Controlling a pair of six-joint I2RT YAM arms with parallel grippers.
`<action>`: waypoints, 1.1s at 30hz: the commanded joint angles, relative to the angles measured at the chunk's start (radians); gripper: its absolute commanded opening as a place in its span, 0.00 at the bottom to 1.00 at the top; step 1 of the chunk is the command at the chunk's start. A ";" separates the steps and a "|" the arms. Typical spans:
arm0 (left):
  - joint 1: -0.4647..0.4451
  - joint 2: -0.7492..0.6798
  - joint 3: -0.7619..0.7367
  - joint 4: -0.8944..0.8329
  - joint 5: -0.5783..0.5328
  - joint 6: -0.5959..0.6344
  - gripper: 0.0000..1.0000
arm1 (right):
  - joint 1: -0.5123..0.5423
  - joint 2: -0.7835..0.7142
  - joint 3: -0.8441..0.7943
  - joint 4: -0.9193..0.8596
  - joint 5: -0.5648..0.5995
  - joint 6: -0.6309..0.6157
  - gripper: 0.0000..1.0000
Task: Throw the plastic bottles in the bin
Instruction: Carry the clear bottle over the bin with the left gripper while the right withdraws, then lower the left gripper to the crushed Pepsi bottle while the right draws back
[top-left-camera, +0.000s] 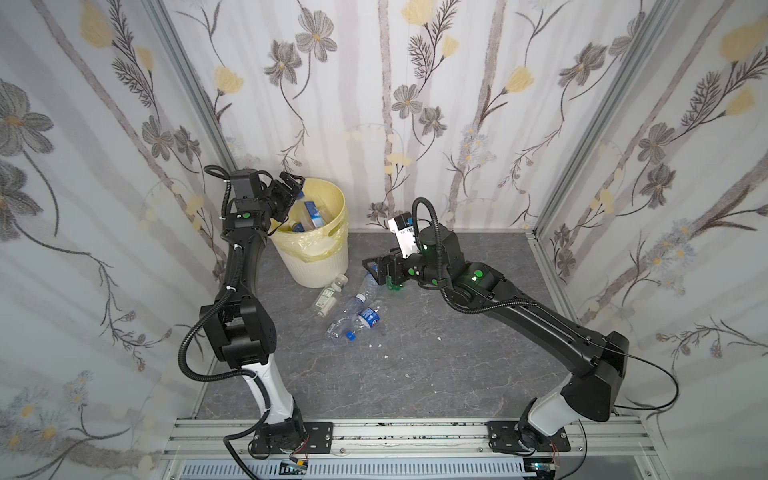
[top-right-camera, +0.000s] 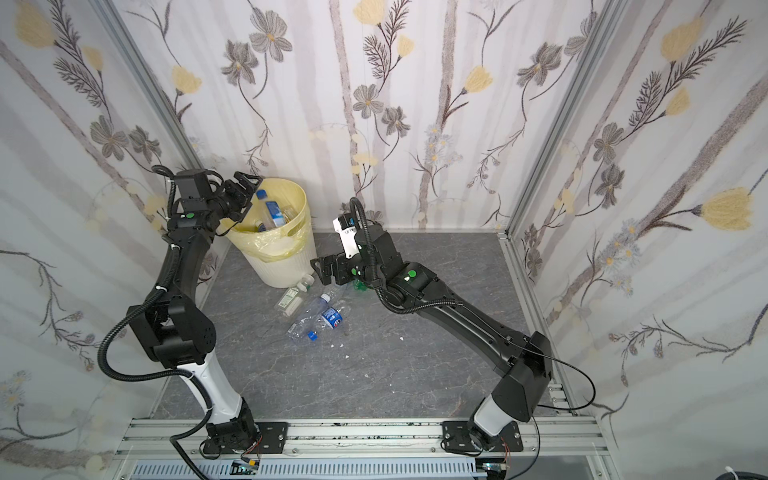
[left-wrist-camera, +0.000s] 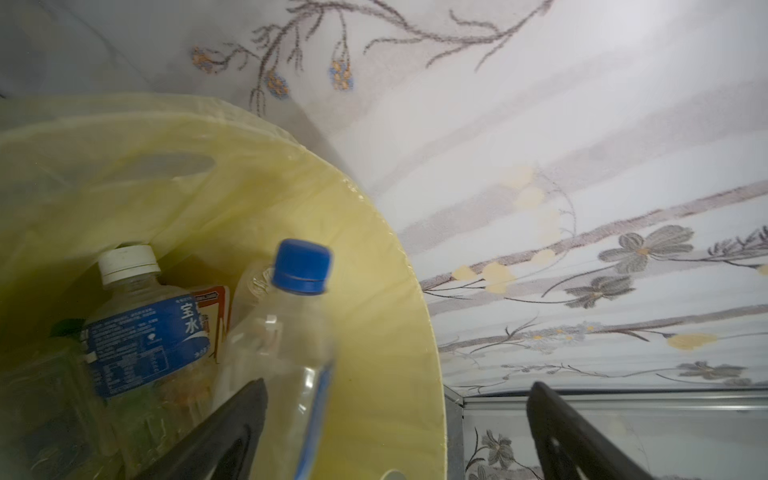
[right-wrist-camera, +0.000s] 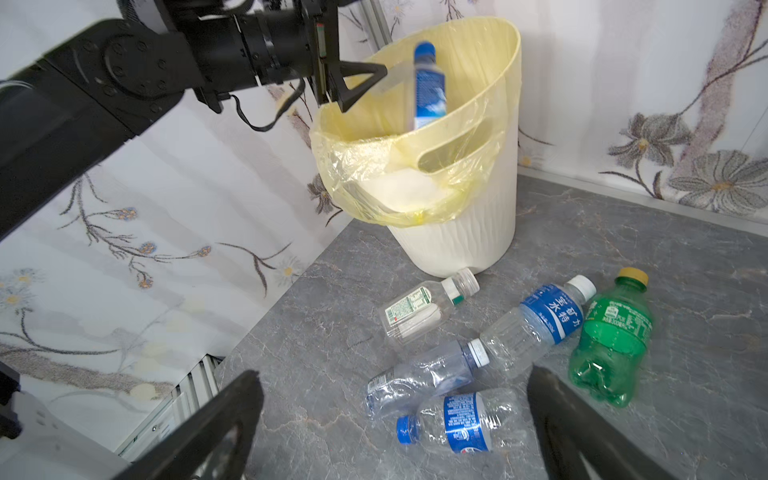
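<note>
Left pincer (left-wrist-camera: 397, 384) spread above bin (right-wrist-camera: 457, 232) — blue-capped bottle (right-wrist-camera: 430, 89) upright inside.

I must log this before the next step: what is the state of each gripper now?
Left gripper: open over the bin, gripping nothing.
Right gripper: open above the loose bottles, holding nothing.

Left gripper (top-right-camera: 251, 189) at the rim of the bin (top-right-camera: 286, 266), blue-capped bottle (top-right-camera: 272, 210) just inside.
</note>
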 joint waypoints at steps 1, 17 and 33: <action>-0.019 -0.094 0.002 0.041 0.002 0.058 1.00 | -0.002 -0.022 -0.043 0.061 0.026 0.018 1.00; -0.212 -0.360 -0.290 0.034 -0.077 0.119 1.00 | -0.005 -0.019 -0.148 0.067 0.067 0.070 1.00; -0.511 -0.524 -0.710 -0.013 -0.309 0.301 1.00 | -0.035 -0.215 -0.449 0.100 0.102 0.124 1.00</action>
